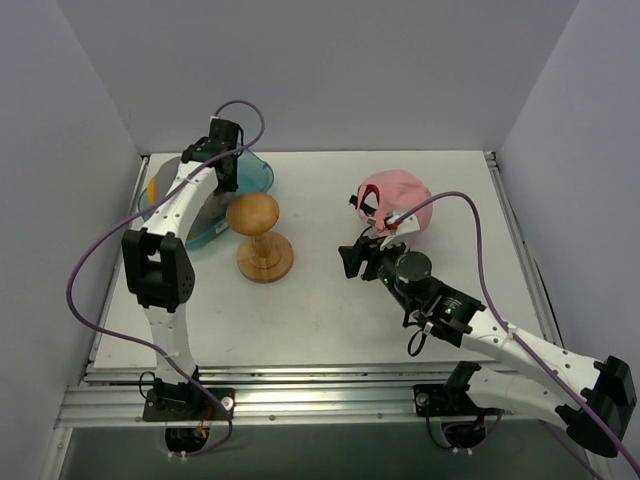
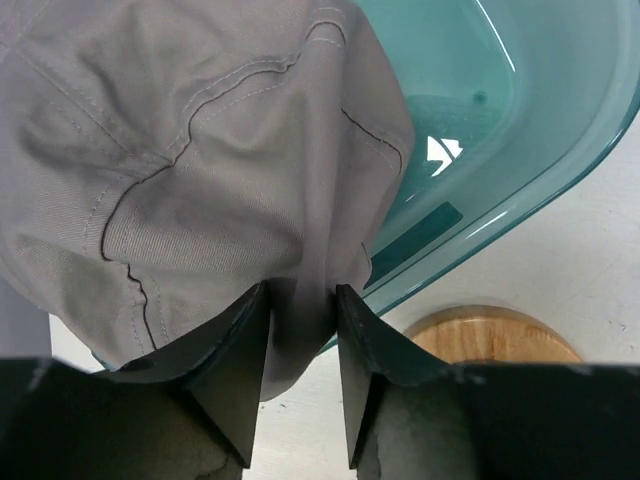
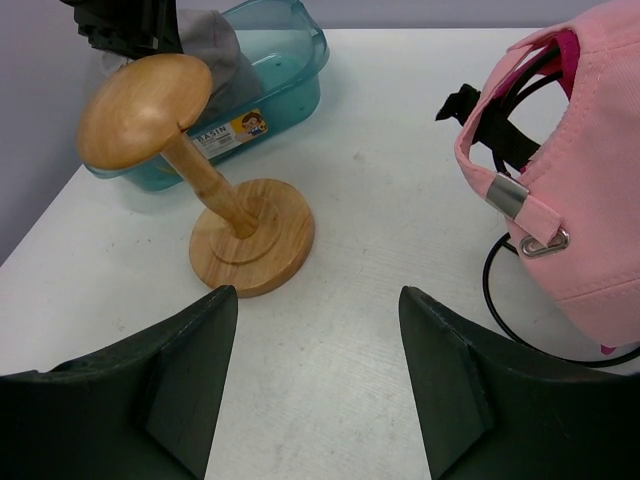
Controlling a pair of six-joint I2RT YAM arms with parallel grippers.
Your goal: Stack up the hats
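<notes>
White table [image 1: 320,305], plain grey walls [image 1: 330,70]

Bright even overhead light, faint soft shadows on the white desk [image 1: 320,300], small glare on the teal tub [image 2: 480,120], right fingers [image 3: 170,395] dark and slightly blurred.

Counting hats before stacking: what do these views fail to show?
Contents of the translucent teal plastic tub: top view, left arm covers it; left wrist view, grey fabric cap covers it.
Light pink fabric cap: right wrist view, cut by the right edge; its inside hidden.
Left gripper: whether it clamps the cap, unclear.
</notes>
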